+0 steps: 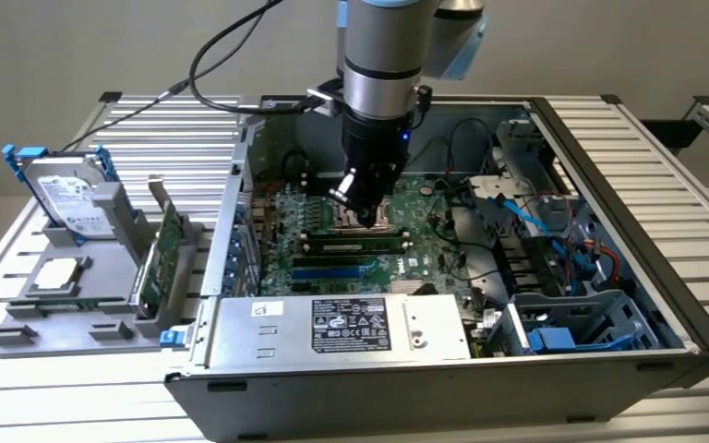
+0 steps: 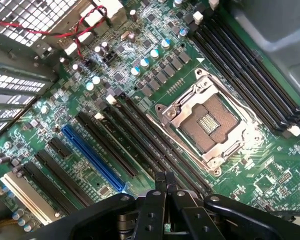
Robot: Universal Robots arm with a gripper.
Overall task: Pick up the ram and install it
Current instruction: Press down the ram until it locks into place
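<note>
Gripper [image 2: 164, 192] fingers closed, empty, poised over motherboard [image 2: 140, 85] memory slots [image 2: 140, 130]; ram [image 1: 354, 246] seated beside CPU socket [image 2: 210, 122].

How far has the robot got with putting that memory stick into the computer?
Done, it seems: the ram already lies along a memory slot on the motherboard. In hand: nothing that I can see; the gripper is shut, low over the board by the empty processor socket. Left: I cannot tell whether the ram is pressed fully home.
</note>
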